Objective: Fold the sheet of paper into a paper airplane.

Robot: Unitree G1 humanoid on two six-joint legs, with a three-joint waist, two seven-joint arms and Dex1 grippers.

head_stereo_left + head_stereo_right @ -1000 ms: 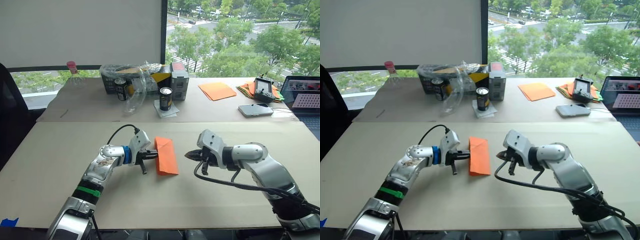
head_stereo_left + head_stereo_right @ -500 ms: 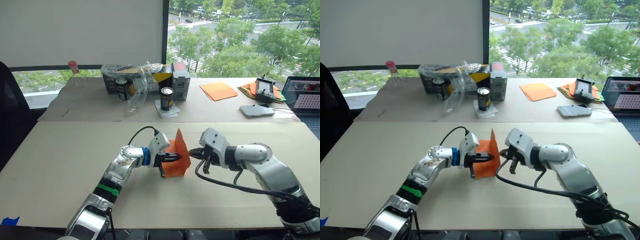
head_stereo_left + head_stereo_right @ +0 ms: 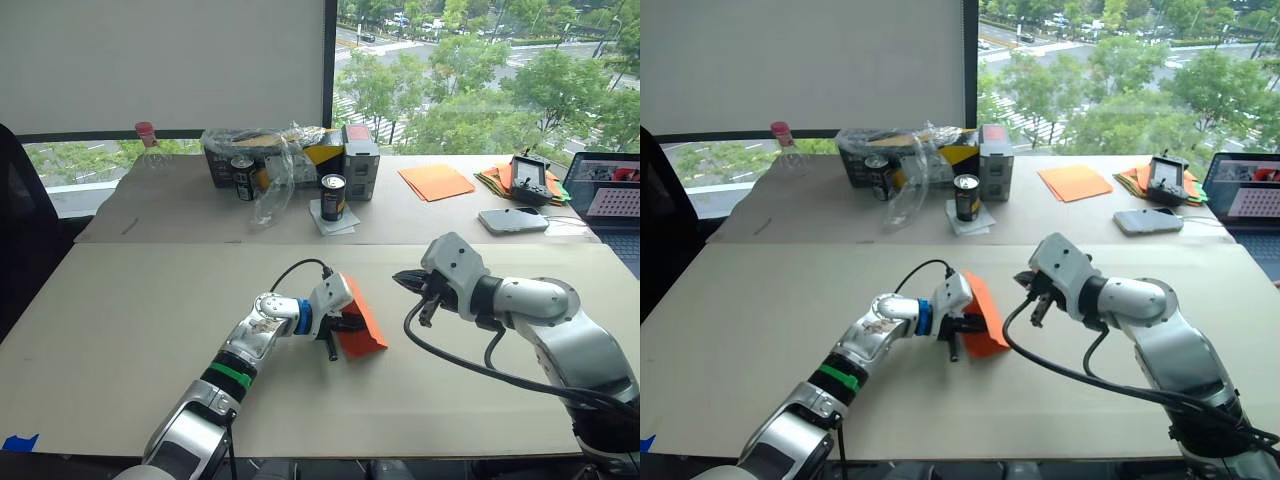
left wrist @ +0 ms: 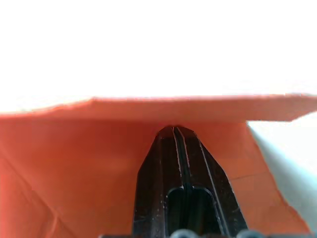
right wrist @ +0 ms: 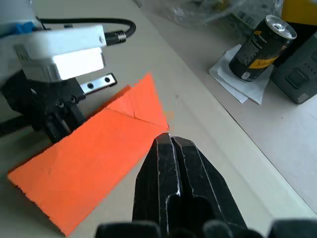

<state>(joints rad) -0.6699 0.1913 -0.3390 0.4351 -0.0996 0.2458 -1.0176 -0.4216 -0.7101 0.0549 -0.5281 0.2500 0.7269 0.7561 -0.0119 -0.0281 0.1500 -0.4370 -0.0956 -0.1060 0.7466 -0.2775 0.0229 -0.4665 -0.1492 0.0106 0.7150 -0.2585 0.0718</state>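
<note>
On the near table, my left gripper (image 3: 345, 325) has its fingers inside the fold of the sheet of paper (image 3: 362, 318); right gripper (image 3: 402, 279), jaws pressed together, should press the crease flat.

Upper-floor office: laptop (image 3: 611, 200), cluttered tables (image 3: 180, 215), treetop window (image 3: 480, 70).

arms: silver shells, black cables looping off the wrists
left arm (image 3: 250, 345): blue ring, green band, maybe scuffed
fingers (image 5: 173, 173): black

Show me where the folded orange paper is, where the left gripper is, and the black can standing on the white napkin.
sheet of paper (image 3: 362, 322), left eye view, sloping upper face.
left gripper (image 4: 178, 130), left wrist view, at the fingertips.
black can (image 3: 332, 197), left eye view, side wall.
</note>
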